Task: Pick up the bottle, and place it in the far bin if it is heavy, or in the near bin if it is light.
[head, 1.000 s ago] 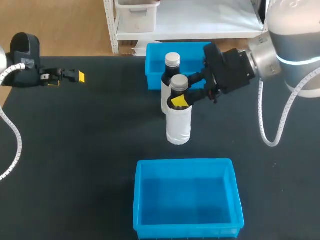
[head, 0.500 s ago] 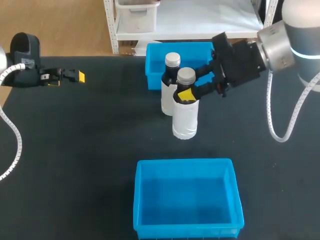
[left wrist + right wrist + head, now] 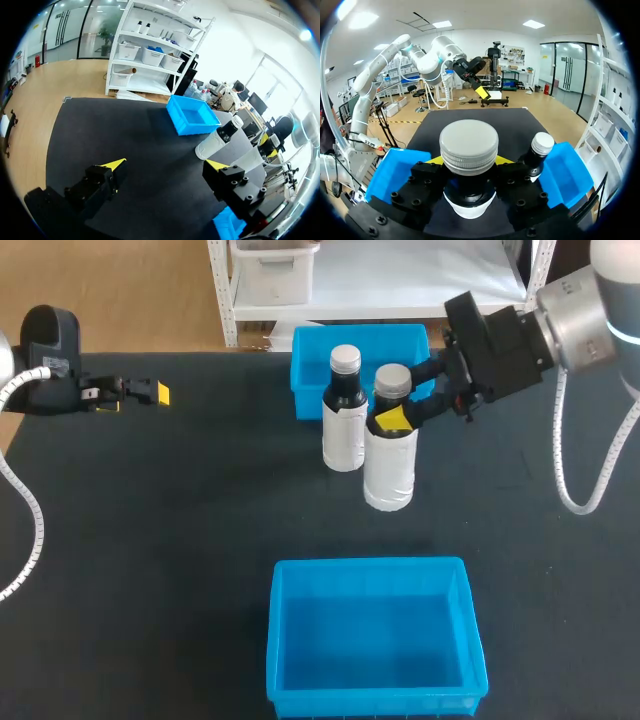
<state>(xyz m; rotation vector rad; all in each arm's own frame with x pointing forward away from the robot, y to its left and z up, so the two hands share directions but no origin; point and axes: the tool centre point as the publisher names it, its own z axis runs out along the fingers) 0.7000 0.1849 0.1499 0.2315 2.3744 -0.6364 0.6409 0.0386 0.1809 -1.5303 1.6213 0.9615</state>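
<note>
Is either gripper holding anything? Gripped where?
Right gripper is shut on the nearer bottle, at its neck just under the cap. Left gripper is open and empty.

Right arm point(image 3: 590, 300) was silver-grey and rounded, with a pale light band. A white coiled right cable point(image 3: 558, 465) ran off it. Right hand point(image 3: 405, 400) was black and blocky, with hex screws point(image 3: 395, 196) and yellow-tipped fingers. Left arm point(image 3: 48, 345) had a black housing and a white coiled left cable point(image 3: 25, 502). Left hand point(image 3: 150, 392) was black with yellow tips.
</note>
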